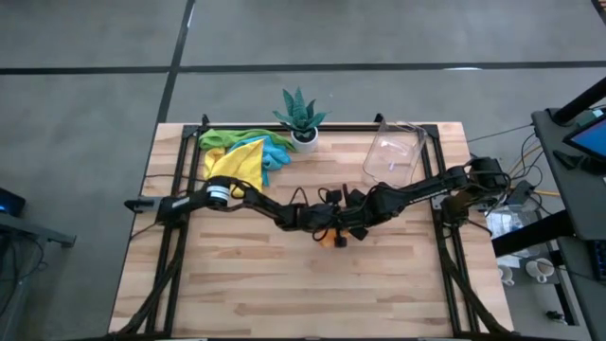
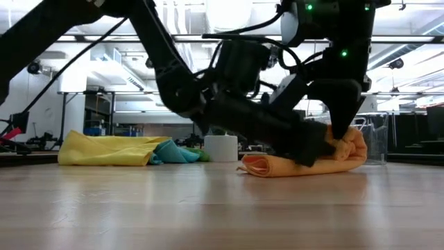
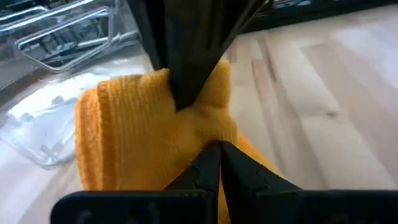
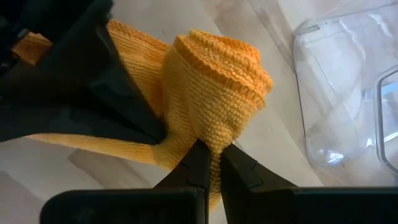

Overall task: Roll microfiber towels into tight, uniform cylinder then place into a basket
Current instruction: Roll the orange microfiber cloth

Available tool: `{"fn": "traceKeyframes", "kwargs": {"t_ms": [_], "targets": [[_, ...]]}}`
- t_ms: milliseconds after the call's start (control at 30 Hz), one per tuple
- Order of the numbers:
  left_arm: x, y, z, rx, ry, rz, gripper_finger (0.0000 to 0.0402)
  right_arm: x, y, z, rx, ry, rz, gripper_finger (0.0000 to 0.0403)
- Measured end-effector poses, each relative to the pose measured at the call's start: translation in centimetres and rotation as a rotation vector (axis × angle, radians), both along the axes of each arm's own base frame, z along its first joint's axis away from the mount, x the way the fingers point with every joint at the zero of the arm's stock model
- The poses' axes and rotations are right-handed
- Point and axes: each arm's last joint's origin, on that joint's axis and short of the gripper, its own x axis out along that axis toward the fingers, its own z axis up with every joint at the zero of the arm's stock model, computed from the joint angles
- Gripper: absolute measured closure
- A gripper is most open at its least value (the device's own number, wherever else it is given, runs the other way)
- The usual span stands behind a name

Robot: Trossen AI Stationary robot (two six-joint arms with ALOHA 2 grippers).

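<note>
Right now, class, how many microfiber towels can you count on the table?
4: the orange towel at mid-table, pinched by both grippers; yellow towel, green towel and light blue towel piled beside the plant. More may hide underneath.

I see the towel pile (image 1: 241, 154) at table (image 1: 237, 284) back-left, plant (image 1: 301, 118) back-centre, basket (image 1: 393, 153) back-right, rolled towel (image 2: 305, 161) mid-table.

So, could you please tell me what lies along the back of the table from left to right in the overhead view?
Pile of yellow, green and light blue towels → green spiky potted plant → clear plastic basket.
</note>
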Motion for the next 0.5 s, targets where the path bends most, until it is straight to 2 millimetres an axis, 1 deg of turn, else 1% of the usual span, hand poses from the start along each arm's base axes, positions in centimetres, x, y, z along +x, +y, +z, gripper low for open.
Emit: {"fn": "traceKeyframes", "kwargs": {"t_ms": [133,300,500], "targets": [[0.4,0.2,0.3,-0.003,0.032,0.007,0.0402,0.0,0.0,0.0,0.005,0.007,0.009,0.039],[0.4,1.0,0.1,-0.042,0.053,0.043,0.0402,0.1,0.0,0.0,0.007,-0.003,0.007,0.039],[0.3,1.5,-0.3,-0.043,0.096,0.056,0.0402,0.1,0.0,0.1,0.007,-0.003,0.014,0.039]]}}
